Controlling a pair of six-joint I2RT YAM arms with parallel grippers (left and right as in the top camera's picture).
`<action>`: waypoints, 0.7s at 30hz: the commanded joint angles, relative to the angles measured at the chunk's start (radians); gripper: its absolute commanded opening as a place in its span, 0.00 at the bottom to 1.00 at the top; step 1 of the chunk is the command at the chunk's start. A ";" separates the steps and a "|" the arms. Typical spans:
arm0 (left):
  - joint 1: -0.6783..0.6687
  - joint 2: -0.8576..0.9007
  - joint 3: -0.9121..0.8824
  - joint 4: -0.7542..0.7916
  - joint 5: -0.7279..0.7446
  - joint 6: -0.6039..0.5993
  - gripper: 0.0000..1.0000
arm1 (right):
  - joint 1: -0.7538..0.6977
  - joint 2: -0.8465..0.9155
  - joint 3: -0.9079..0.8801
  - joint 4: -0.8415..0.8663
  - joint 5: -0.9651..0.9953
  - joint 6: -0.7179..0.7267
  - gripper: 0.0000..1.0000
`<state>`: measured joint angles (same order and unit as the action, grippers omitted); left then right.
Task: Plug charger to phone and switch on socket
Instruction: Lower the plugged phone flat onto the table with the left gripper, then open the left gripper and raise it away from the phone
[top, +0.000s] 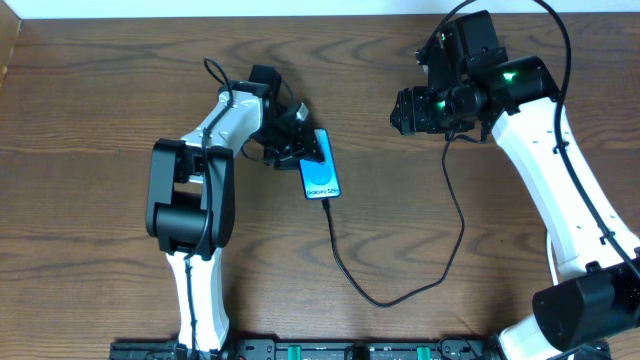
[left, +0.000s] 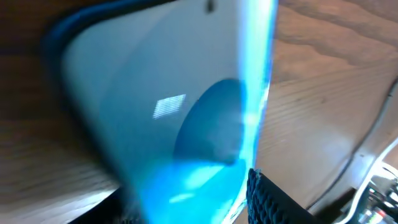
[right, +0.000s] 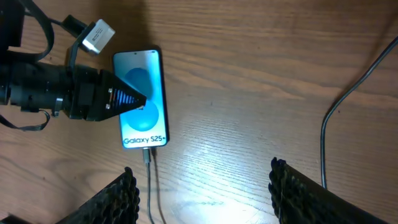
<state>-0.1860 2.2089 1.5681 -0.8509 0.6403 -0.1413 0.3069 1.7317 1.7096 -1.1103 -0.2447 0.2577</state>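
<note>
Two steps, and the first looks done: the charger (right: 149, 163) meets the bottom edge of the phone (right: 143, 81). My left gripper (top: 297, 145) lies over the phone's long edge; its grip I cannot tell. My right gripper (right: 202, 183), right of the phone, gapes empty. The plug is already in the socket.

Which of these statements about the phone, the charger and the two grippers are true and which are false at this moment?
1. The charger is plugged into the bottom edge of the phone. True.
2. The phone's screen is dark. False: it glows blue and reads Galaxy S25.
3. The right gripper is clamped on the charger. False: its jaws stand open and empty above the table.
4. The left gripper has its tip over the phone's screen. True.
</note>
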 joint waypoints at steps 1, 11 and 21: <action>0.003 0.040 -0.018 -0.021 -0.221 0.006 0.51 | -0.005 -0.003 -0.005 -0.002 0.011 -0.013 0.67; 0.003 0.040 -0.018 -0.028 -0.291 0.006 0.51 | -0.005 -0.003 -0.005 -0.009 0.011 -0.013 0.67; 0.010 -0.002 -0.006 -0.072 -0.433 0.006 0.56 | -0.005 -0.003 -0.005 -0.017 0.011 -0.028 0.67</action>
<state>-0.1871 2.1803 1.5803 -0.9031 0.4061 -0.1410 0.3069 1.7317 1.7096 -1.1263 -0.2382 0.2481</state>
